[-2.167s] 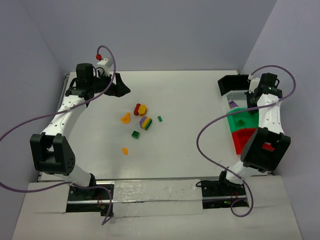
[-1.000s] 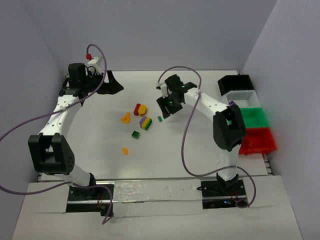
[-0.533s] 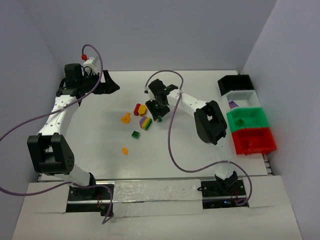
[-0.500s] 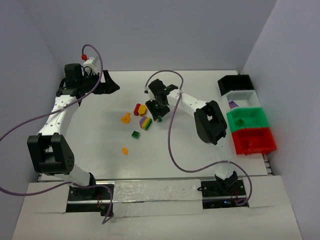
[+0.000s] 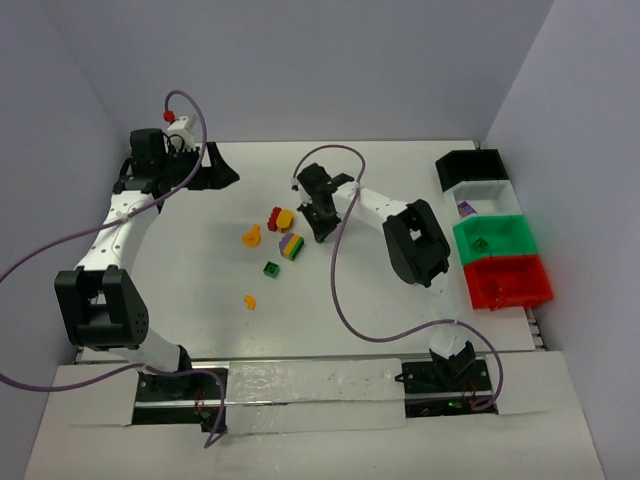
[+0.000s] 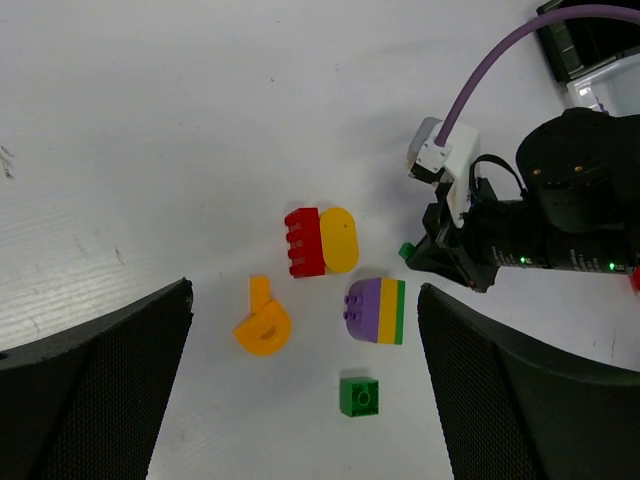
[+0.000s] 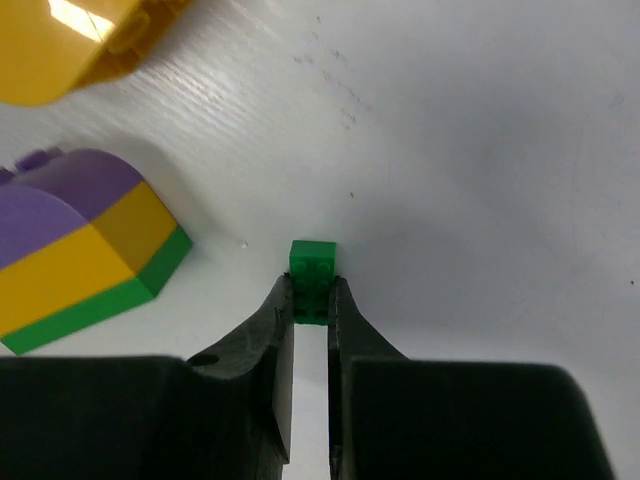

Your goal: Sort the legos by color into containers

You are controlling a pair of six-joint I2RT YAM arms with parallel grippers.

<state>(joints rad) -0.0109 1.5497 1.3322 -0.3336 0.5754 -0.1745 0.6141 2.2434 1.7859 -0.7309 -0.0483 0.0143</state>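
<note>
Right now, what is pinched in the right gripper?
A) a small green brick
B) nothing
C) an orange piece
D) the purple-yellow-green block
A: the right wrist view shows the right gripper shut on the small green brick.

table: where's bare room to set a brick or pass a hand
Bare: near strip between the lone orange piece and the red bin; far edge behind the right claw. Crowded: around the striped block, where that claw grips a green brick.
</note>
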